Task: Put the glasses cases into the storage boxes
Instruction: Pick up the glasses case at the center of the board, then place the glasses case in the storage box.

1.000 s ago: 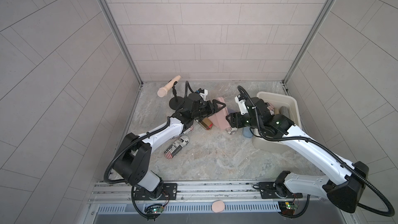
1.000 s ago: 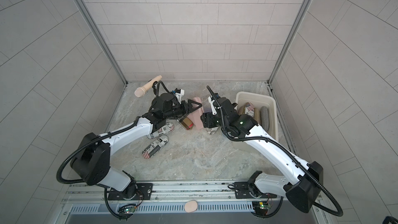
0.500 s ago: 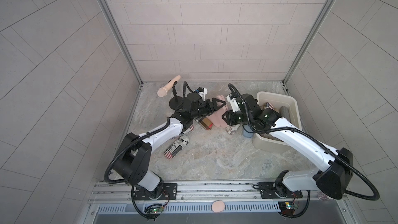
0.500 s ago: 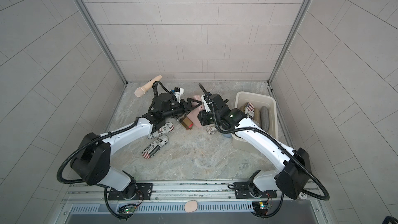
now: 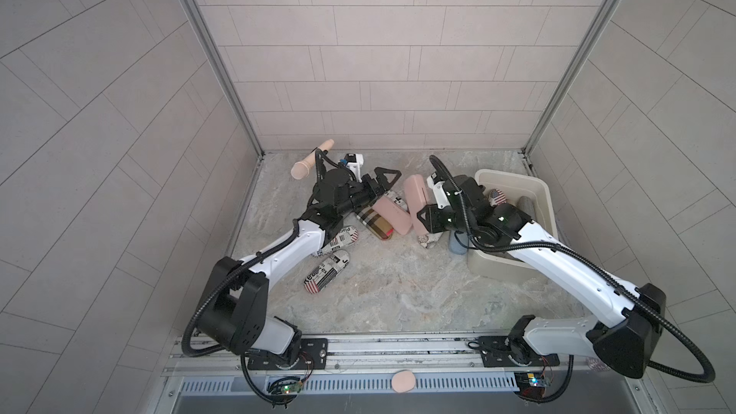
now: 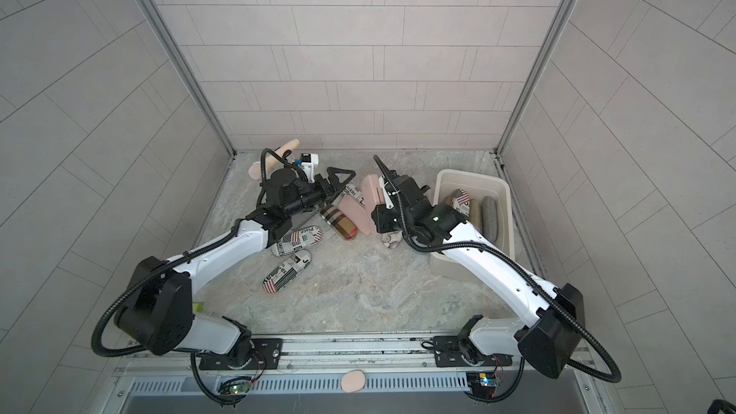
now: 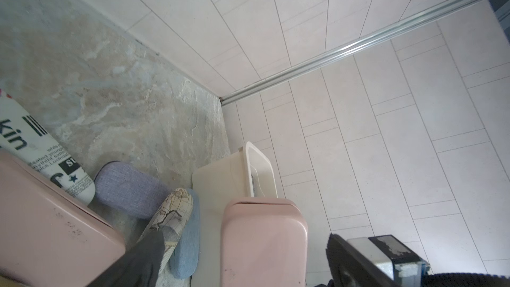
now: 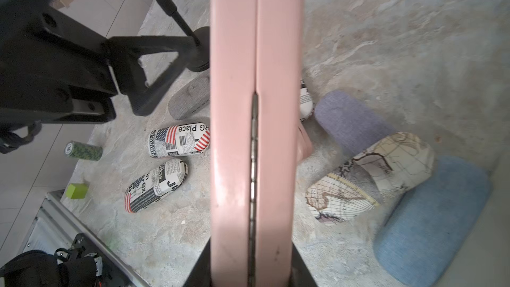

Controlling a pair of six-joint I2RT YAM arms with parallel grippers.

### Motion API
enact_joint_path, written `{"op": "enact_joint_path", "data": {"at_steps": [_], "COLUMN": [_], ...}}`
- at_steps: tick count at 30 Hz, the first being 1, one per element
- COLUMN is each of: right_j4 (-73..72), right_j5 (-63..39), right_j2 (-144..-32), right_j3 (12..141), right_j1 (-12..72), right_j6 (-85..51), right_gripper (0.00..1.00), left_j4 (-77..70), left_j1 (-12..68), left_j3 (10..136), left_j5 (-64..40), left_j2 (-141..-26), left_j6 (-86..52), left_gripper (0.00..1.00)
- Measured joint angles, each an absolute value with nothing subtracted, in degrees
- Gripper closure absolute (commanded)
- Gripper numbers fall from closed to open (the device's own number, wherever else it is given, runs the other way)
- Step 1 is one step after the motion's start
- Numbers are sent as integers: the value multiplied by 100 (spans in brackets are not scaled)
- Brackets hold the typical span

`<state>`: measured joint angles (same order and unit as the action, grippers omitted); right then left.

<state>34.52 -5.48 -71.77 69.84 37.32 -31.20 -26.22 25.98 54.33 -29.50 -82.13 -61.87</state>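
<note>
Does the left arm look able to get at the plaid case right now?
Probably yes: the left pincer is open and empty, and the plaid case lies uncovered close beside it, with only a flat pink case alongside.

Pink case (image 8: 234, 133), cream tub (image 5: 514, 175)

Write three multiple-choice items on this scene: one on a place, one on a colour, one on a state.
1. The light blue case lies: A on the table beside the tub; B inside the tub; C on a pink case.
2. The case in the right gripper is: A grey; B plaid; C pink.
3. The left gripper's fingers are: A shut on the plaid case; B open; C shut on the pink case.
Key: A, it lies outside the tub's wall; C, the pink case fills the right wrist view; B, they stand wide apart.
</note>
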Motion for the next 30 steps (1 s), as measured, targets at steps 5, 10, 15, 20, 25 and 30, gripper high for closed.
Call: {"op": "enact_joint_path", "data": {"at_steps": [5, 10, 15, 20, 25, 30], "right_j4": [3892, 4416, 4742, 4812, 4609, 4423], "right_j5": [-97, 97, 126, -8, -207, -464], "right_j2": [-6532, -6012, -5857, -6451, -7253, -7900], "right_j3": [6984, 6984, 6906, 6711, 6611, 6718], "right_j1": [3201, 1951, 934, 596, 550, 480], "right_j6": [-3022, -2803, -2561, -2386, -2373, -2429], "right_gripper": [75, 76, 76, 76, 76, 77], "left_j4": [-2574, -2488, -2456, -2456, -2451, -2453], "left_j1": [2574, 2576, 2576, 2576, 2576, 2576], "left_j3": [5433, 5433, 5433, 5433, 5433, 5433], "left_j5": [-2842, -2827, -2827, -2825, -2851, -2853], "left_j2": [-7937, -7940, -7944, -7983, -8110, -8145], "left_j6": [-6034, -5992, -5992, -5994, -6005, -6027], "left_gripper": [0, 0, 0, 0, 0, 0]}}
